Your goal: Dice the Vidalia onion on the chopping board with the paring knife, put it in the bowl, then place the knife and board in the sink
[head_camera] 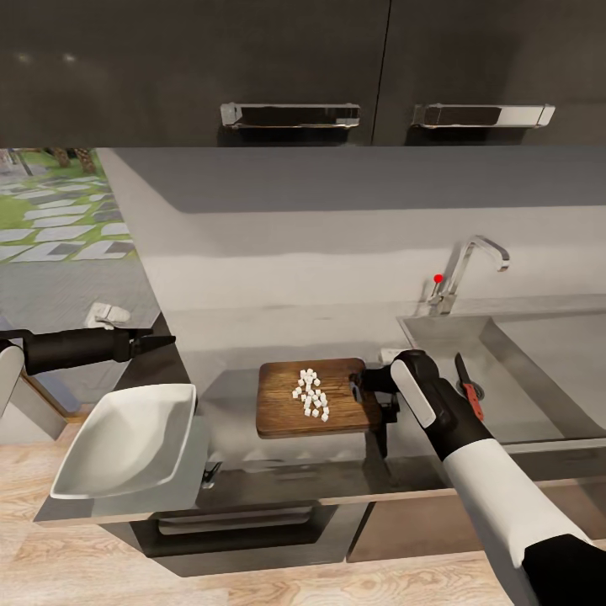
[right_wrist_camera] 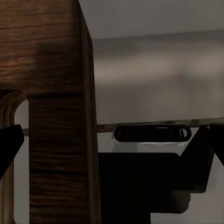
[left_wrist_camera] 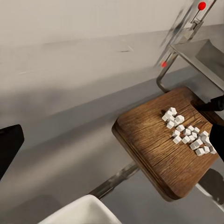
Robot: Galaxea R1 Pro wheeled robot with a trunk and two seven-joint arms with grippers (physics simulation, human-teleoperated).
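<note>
Grey countertop [head_camera: 337, 492] nearest you. White bowl [head_camera: 126, 438] at its left end, tilted. Your left gripper [head_camera: 164, 341] above bowl, grip state unclear. Chopping board [head_camera: 311, 397] mid-counter, diced onion [head_camera: 311, 394] on top. Your right gripper [head_camera: 366, 391] is open around board's handle end. Paring knife [head_camera: 470, 389] lies in sink [head_camera: 539, 370]. Tap [head_camera: 463, 269] behind.

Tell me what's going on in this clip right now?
The onion is already diced: white cubes sit on the chopping board. The right tool is at the board's handle end, open around it, not yet gripping it. The paring knife already lies in the sink. The white bowl sits empty at the countertop's left end, with the left tool hovering above it.
</note>
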